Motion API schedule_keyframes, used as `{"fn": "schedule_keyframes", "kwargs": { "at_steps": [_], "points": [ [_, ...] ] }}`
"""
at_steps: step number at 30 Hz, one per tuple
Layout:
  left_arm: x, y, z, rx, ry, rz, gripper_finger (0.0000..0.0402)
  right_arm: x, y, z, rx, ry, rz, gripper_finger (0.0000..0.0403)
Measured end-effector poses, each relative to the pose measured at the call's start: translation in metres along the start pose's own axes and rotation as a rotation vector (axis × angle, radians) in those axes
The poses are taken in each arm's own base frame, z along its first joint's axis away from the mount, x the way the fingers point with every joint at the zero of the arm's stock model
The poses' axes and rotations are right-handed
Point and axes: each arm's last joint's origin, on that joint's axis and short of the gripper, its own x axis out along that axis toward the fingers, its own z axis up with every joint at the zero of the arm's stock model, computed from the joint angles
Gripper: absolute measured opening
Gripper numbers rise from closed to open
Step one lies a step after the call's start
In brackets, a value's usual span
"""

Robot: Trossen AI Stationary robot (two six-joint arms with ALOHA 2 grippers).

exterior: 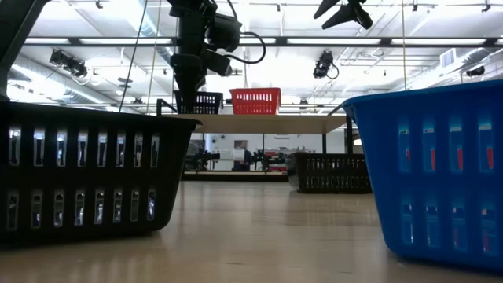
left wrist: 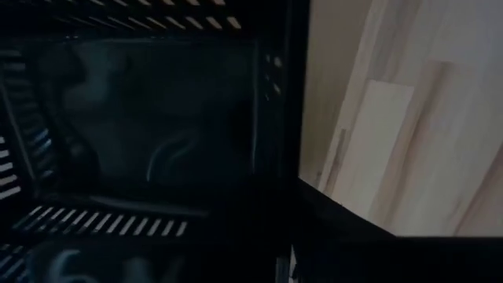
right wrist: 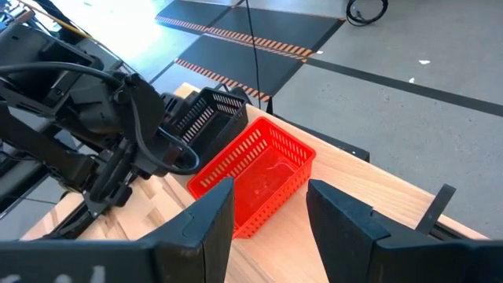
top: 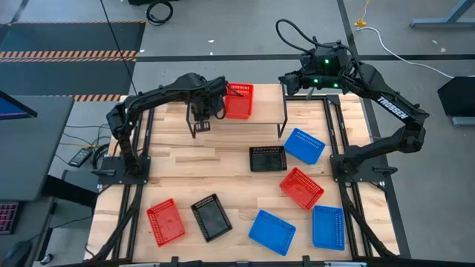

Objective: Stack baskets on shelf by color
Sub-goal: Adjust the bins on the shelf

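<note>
The light plank table (top: 223,167) stands on grey floor (top: 223,30) with striped tape. The left gripper (top: 202,111), grip unclear, is over a black basket (right wrist: 206,116) on the shelf (top: 269,100), beside the red basket (top: 239,101). The right gripper (right wrist: 267,206) hangs parted above.

The shelf (top: 269,100) stood at the table's (top: 223,159) far edge with a red basket (top: 239,100) on its middle part, and the left gripper (top: 202,111) hung just beside that basket over the shelf's left end, while the right gripper (top: 286,80) hovered at the shelf's far right corner. A black basket (top: 267,158), a blue basket (top: 305,145) and another red basket (top: 301,188) lay near the table's middle and right. Along the near edge sat a red basket (top: 165,221), a black basket (top: 211,216) and two blue baskets (top: 272,231).
</note>
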Motion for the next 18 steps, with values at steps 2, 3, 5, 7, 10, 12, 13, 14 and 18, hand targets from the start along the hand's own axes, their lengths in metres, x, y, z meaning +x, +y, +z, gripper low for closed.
{"fn": "schedule_keyframes", "kwargs": {
  "at_steps": [2,3,5,7,10,12,13,14,18],
  "points": [
    [0.000,0.000,0.000,0.004,0.005,-0.002,0.0086,0.000,0.000,0.000,0.000,0.000,0.000,0.0165],
    [0.000,-0.001,-0.001,0.005,0.012,-0.005,0.0091,0.000,0.000,0.000,0.000,0.000,0.000,0.0165],
    [0.000,0.000,-0.003,0.005,0.028,-0.009,0.0099,0.000,0.000,0.000,0.000,0.000,0.000,0.0165],
    [0.000,0.000,-0.005,0.008,0.047,-0.010,0.0102,0.000,0.000,0.000,0.000,-0.001,0.000,0.0165],
    [0.000,0.000,-0.007,0.023,0.076,0.000,0.0099,0.000,0.000,0.000,0.000,0.000,0.000,0.0165],
    [0.000,0.001,-0.010,0.028,0.101,0.001,0.0093,0.000,0.000,0.000,0.000,-0.001,0.000,0.0165],
    [0.000,0.002,-0.011,0.026,0.110,0.004,0.0090,0.000,0.000,0.000,0.000,-0.001,0.000,0.0165],
    [0.000,0.004,-0.012,0.021,0.116,0.005,0.0087,0.000,0.000,0.000,0.000,0.000,0.000,0.0165],
    [0.001,0.009,-0.016,0.003,0.138,0.002,0.0078,0.000,0.000,0.000,0.000,-0.001,0.001,0.0165]
  ]
}}
